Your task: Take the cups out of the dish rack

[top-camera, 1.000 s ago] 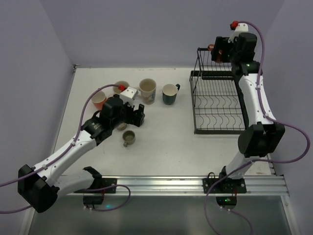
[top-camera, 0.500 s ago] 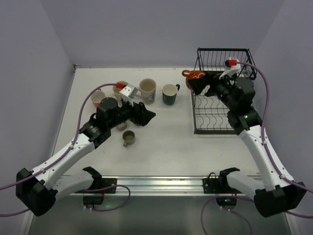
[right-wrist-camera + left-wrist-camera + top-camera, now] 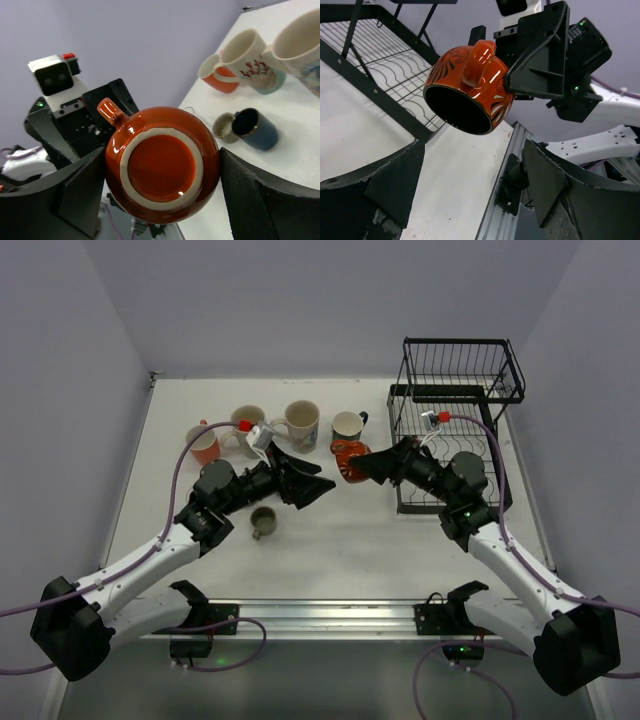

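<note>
The right end effector [image 3: 362, 466] is closed on the orange-red mug [image 3: 346, 454], one dark finger pressed to each side of its round body, and holds it off the table [image 3: 340, 560] near the middle of the overhead view. The mug lies on its side in the grip. The right wrist view looks straight at its pale-ringed base, with the handle poking to the upper left. The left wrist view looks into its dark mouth, with the handle on top. Facing it, the left end effector [image 3: 320, 481] is spread wide with nothing between its fingers. Its tips are close to the mug, and in the left wrist view the mug hangs in the upper middle, beyond both fingers and touching neither. Just above the held mug in the overhead view, the dark teal mug [image 3: 348, 429] stands on the table. To its left, in a row toward the upper left, are the tall patterned cream mug [image 3: 302, 424], the smaller cream mug [image 3: 247, 420] and the orange cup [image 3: 203, 447]. The small beige mug [image 3: 263, 523] stands left of centre, just below the left arm [image 3: 150, 560]. The dark blue mug [image 3: 255, 129] shows at the right of the right wrist view, just beside the beige one. The dish rack [image 3: 460, 365] stands at the right of the overhead view, its lower tray partly covered by the right arm [image 3: 500, 550], with the held mug to its left and apart from it.
</note>
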`<action>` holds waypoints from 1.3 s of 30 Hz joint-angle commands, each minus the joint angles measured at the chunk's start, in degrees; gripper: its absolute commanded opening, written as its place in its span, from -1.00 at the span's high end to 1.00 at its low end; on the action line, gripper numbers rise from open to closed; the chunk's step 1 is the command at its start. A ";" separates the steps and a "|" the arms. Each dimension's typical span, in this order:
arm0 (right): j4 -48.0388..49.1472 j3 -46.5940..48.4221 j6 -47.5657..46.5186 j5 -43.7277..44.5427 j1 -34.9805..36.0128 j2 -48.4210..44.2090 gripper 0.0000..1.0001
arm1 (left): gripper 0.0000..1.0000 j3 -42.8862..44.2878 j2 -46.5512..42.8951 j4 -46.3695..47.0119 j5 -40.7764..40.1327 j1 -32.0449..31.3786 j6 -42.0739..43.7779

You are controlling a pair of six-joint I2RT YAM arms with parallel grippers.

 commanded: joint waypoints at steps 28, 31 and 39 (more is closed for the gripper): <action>30.89 -6.78 16.51 -2.88 8.07 9.51 -0.29 | 1.00 2.51 5.95 7.17 -2.94 -3.81 -3.06; 29.32 -7.84 15.46 -1.22 8.07 8.46 -0.98 | 1.00 3.65 5.07 -0.31 -6.90 -3.81 0.53; 5.61 -8.46 0.27 12.11 6.57 -5.50 -0.98 | 1.00 11.56 8.48 -33.71 -16.74 -3.81 11.26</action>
